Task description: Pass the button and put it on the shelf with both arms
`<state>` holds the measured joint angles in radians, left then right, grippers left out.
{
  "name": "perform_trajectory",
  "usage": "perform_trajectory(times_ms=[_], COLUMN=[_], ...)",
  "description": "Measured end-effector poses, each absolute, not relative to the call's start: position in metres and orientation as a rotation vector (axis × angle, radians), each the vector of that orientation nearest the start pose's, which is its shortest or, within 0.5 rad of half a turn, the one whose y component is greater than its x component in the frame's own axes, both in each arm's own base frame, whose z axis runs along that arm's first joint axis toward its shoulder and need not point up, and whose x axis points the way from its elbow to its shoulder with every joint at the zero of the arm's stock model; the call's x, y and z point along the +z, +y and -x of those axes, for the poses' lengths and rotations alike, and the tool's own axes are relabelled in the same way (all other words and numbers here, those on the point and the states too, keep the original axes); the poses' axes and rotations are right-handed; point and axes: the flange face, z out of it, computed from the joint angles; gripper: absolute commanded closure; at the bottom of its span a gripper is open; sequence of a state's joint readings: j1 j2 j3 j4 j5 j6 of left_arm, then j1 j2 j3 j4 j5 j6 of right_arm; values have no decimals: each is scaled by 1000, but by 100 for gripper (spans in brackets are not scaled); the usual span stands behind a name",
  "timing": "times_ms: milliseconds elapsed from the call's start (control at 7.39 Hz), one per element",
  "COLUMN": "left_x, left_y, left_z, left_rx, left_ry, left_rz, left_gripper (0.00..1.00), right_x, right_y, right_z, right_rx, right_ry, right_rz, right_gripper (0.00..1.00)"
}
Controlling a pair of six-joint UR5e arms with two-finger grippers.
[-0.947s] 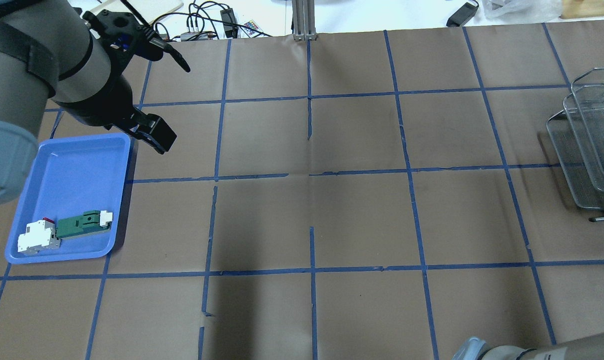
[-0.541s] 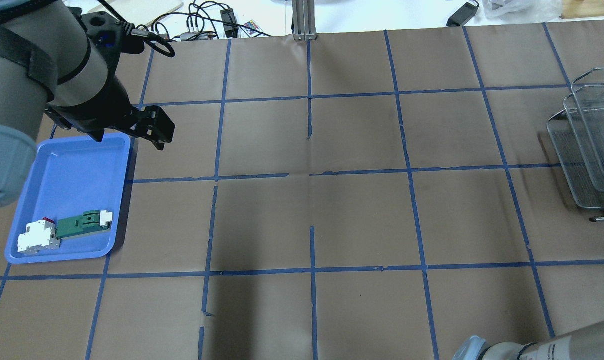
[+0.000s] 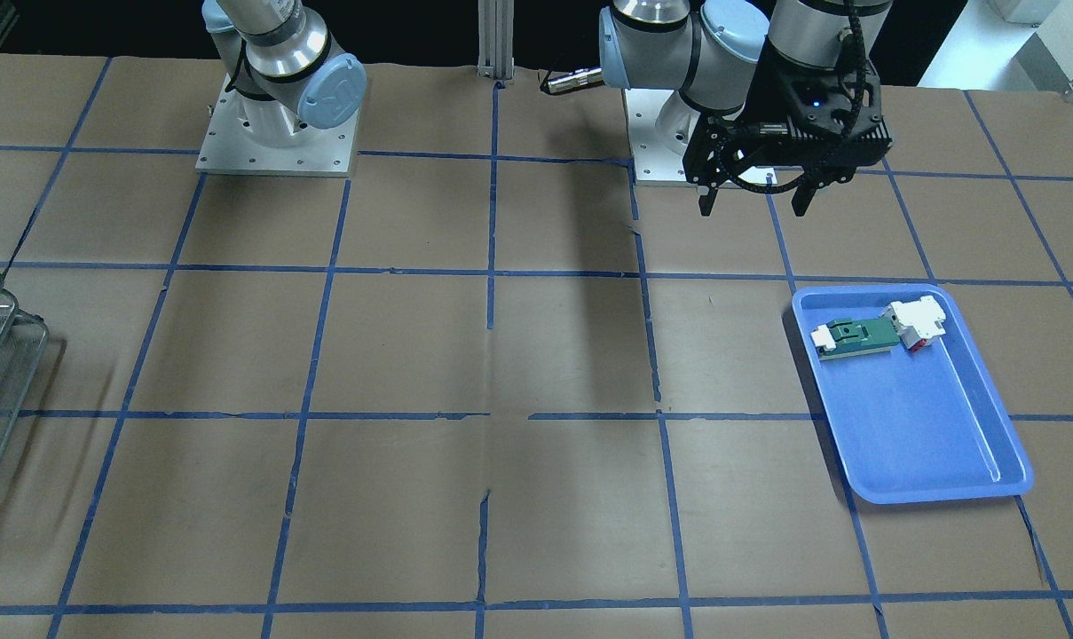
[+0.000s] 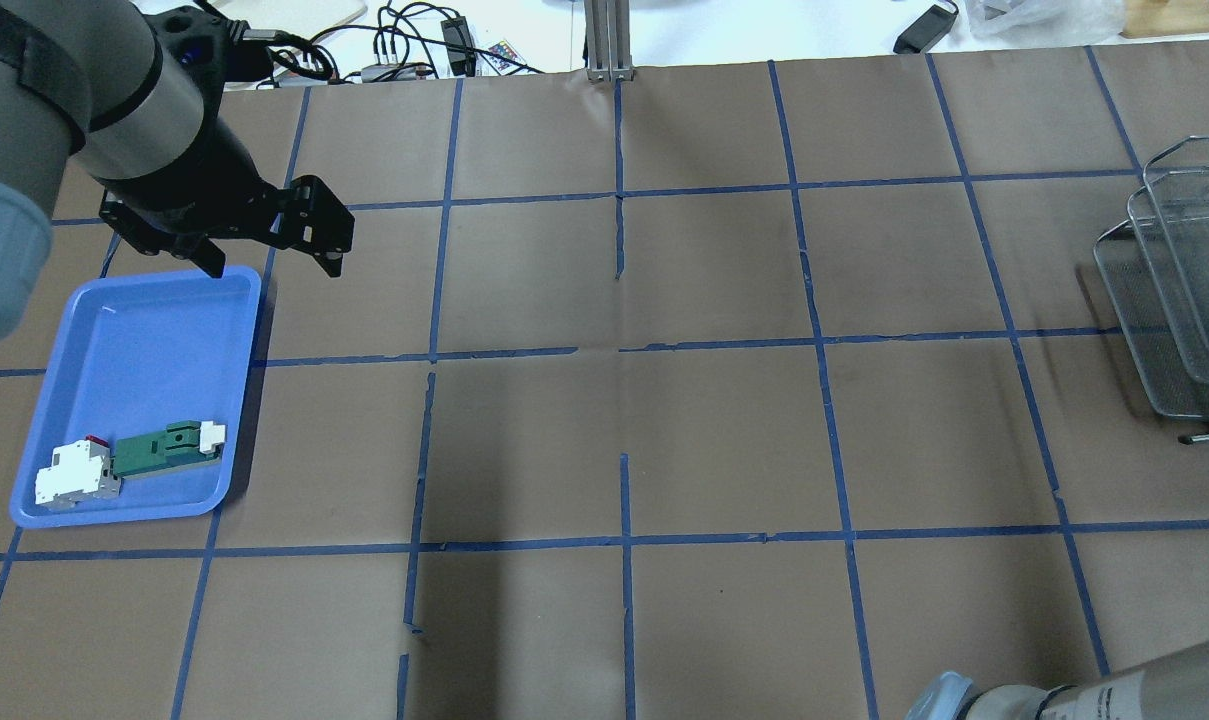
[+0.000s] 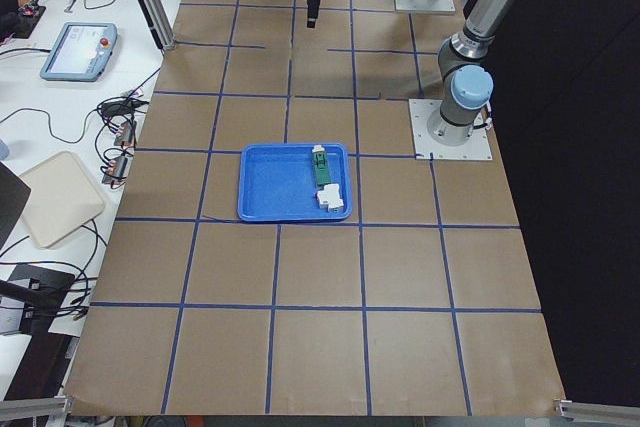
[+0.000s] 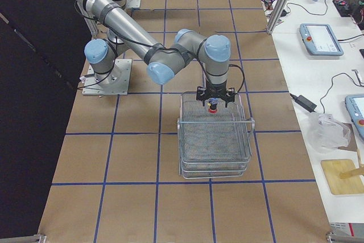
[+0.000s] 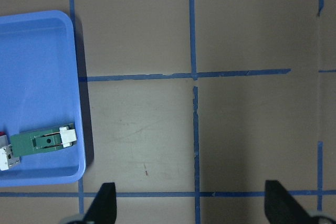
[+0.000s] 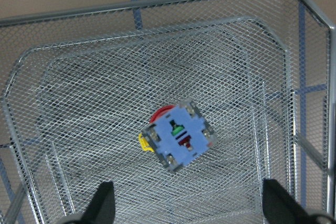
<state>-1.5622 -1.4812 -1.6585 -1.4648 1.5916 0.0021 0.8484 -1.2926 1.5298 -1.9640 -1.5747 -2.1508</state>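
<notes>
The button (image 8: 178,141) lies on the mesh of the shelf's (image 8: 157,9) top tray, red cap down and bluish block up. It shows as a red spot in the exterior right view (image 6: 212,107). My right gripper (image 8: 189,200) hangs just above it, open, with its fingers apart on either side and not touching it. In the exterior right view the right gripper (image 6: 212,101) is over the back of the shelf (image 6: 215,140). My left gripper (image 4: 273,268) is open and empty above the table by the blue tray's far corner, and also shows in the front-facing view (image 3: 753,211).
The blue tray (image 4: 134,330) holds a green-and-white component (image 4: 169,447) and a white block (image 4: 74,473) at its near end. The shelf (image 4: 1174,290) stands at the table's right edge. Cables and devices lie beyond the far edge.
My left wrist has turned, so both fingers now show spread apart, and the gripper has shifted slightly toward the far side. The tray's parts have not moved.
</notes>
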Motion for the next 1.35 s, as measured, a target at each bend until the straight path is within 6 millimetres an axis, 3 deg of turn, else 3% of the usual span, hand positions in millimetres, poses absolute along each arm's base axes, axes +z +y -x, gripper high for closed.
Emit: perform_trajectory(times_ms=[406,677,947,1353], left_x=[499,504,513,516], left_y=[-496,-497,-501,-502], left_z=[134,133,130,135], left_rx=[-244,-224,-222,-194], left_ry=[3175,3151,3118,3122], left_rz=[115,118,125,119], left_gripper=[0,0,0,0], right_x=[413,444,473,510], right_y=[-539,-524,-521,-519], right_z=[300,274,208,61], right_rx=[4,-2,-26,-92], right_ry=[2519,2604,2657,2761], right_rz=[2159,2050,1945,1747], right_gripper=[0,0,0,0])
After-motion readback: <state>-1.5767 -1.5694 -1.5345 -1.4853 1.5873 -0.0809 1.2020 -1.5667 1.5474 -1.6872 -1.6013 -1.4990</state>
